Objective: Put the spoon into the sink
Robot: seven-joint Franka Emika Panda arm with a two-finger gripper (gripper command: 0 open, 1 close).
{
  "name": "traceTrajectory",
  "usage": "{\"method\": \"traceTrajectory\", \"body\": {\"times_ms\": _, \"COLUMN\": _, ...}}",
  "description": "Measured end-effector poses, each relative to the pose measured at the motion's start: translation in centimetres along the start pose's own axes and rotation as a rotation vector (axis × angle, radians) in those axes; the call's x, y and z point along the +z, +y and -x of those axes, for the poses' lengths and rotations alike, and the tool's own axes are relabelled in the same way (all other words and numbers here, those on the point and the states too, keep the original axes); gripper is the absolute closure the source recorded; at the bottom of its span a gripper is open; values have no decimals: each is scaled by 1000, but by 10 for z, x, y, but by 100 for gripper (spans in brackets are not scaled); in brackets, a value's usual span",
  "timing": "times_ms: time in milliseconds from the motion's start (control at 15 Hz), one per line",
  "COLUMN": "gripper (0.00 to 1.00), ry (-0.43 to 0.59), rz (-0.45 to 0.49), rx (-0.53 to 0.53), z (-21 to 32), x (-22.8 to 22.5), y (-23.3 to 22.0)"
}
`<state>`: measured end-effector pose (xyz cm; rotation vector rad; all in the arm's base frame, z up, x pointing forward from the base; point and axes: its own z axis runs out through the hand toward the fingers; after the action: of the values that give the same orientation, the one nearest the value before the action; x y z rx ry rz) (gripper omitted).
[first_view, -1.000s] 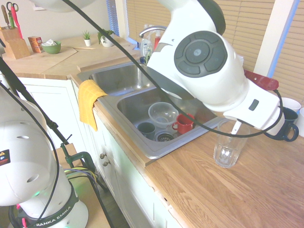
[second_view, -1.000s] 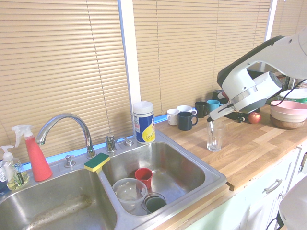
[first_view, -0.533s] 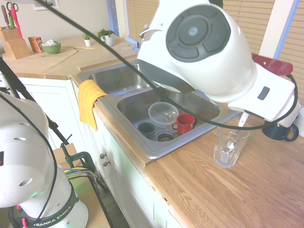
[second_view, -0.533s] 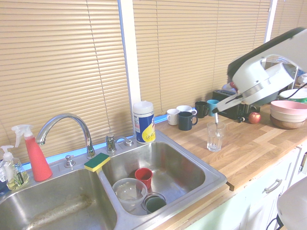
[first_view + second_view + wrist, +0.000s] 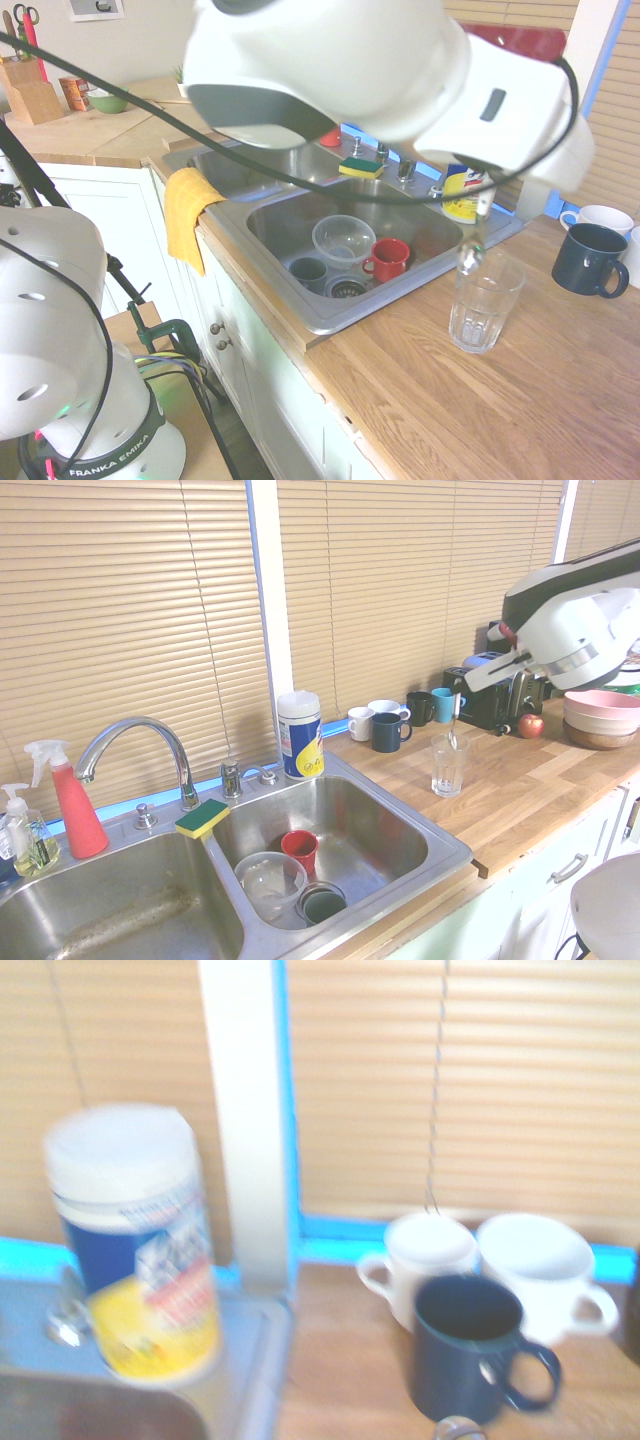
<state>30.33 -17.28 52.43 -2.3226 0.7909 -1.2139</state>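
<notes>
My gripper (image 5: 458, 688) is shut on the top of the spoon's white handle. The spoon (image 5: 455, 720) hangs straight down from it. Its silver bowl (image 5: 468, 258) is level with the rim of the clear drinking glass (image 5: 485, 300) on the wooden counter, right of the sink. The sink basin (image 5: 425, 232) with the round drain lies left of the glass in the first exterior view. It holds a clear plastic bowl (image 5: 343, 238), a red cup (image 5: 386, 260) and a dark cup (image 5: 308, 271). In the wrist view the spoon's bowl (image 5: 458, 1428) peeks up from the bottom edge.
A wipes canister (image 5: 299, 735) stands at the sink's back corner, with a sponge (image 5: 202, 818) on the divider and the chrome tap (image 5: 135, 742) behind. Several mugs (image 5: 388, 730) line the window sill side. A yellow cloth (image 5: 188, 212) hangs over the counter edge. Toaster, apple and stacked bowls (image 5: 600, 715) sit further right.
The arm has risen and carried the spoon up out of the glass. Its bowl was down inside the glass before and is now at the rim.
</notes>
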Motion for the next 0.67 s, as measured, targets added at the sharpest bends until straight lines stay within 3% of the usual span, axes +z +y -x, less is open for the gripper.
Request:
{"method": "traceTrajectory", "body": {"times_ms": 333, "gripper": 100, "ry": -19, "rz": 3, "rx": -51, "z": 9, "x": -5, "y": -33}}
{"method": "traceTrajectory", "body": {"times_ms": 667, "gripper": 100, "ry": -58, "rz": 51, "rx": -206, "z": 75, "x": 40, "y": -135}}
